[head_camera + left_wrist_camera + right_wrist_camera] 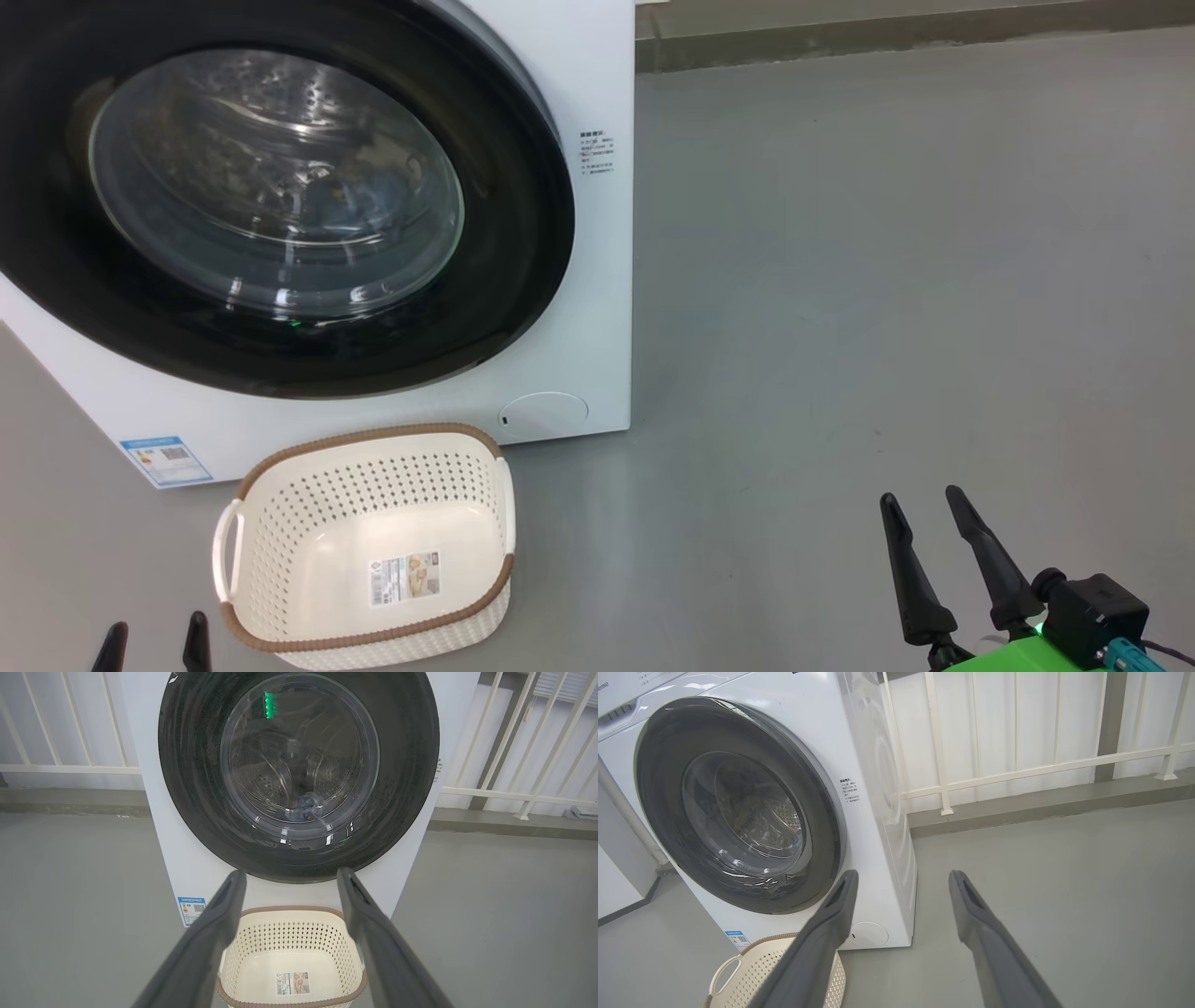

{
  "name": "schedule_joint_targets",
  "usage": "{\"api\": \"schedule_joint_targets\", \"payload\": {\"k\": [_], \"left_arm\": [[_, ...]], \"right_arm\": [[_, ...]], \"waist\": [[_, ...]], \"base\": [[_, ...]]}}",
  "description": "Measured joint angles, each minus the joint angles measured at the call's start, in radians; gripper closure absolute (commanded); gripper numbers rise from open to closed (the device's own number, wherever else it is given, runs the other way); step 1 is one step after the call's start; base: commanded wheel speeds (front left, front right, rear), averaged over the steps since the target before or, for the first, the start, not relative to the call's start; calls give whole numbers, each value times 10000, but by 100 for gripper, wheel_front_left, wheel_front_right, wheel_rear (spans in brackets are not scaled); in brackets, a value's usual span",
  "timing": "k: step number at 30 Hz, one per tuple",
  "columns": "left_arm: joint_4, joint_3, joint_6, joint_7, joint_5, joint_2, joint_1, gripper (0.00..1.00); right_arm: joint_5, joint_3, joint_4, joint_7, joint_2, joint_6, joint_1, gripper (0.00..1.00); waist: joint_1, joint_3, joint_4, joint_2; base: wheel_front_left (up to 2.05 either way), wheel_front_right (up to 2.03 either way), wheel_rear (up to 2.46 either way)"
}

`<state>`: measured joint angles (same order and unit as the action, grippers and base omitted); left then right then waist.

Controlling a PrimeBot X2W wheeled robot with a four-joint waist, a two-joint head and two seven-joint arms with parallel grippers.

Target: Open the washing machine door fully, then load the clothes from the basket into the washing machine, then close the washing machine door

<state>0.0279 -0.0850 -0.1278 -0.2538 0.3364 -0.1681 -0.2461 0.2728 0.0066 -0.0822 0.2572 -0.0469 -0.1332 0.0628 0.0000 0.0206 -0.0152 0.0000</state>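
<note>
The washing machine (597, 93) is a white front-loader standing at the upper left. The washing machine door (509, 233), with its wide black rim and clear glass bowl, lies shut against the front. Behind the glass, bluish clothes (306, 807) rest at the bottom of the steel drum. On the floor in front stands the cream basket (373, 485), empty, its label sticker showing on the bottom. My left gripper (154, 639) is open, low and just left of the basket, pointing at the door (290, 875). My right gripper (920, 499) is open over bare floor to the right, holding nothing (903, 875).
Grey floor (887, 280) stretches to the right of the machine. A white railing (1017, 770) on a low kerb runs behind it. A blue label sticker (166, 459) and a round cover flap (543, 413) sit low on the machine's front.
</note>
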Motion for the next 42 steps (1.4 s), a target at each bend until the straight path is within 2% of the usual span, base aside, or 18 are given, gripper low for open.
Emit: {"api": "schedule_joint_targets", "payload": {"k": [21,22,27,42], "left_arm": [[61,142,0,0,-6,48,0,0],[215,199,2,17,2,146,1,100],[736,374,2,77,94,573,-1,100],[943,374,2,495,1592,598,76,100]], "right_arm": [[2,-65,-105,0,2,0,-4,0],[4,-59,-284,-2,10,0,9,100],[71,-58,-855,-15,35,0,208,100],[1735,-98,-968,-393,21,0,209,100]], "waist": [[0,157,236,0],[0,168,244,0],[0,164,244,0],[2,115,232,0]], "base": [[0,0,0],[0,0,0],[0,0,0],[0,0,0]]}}
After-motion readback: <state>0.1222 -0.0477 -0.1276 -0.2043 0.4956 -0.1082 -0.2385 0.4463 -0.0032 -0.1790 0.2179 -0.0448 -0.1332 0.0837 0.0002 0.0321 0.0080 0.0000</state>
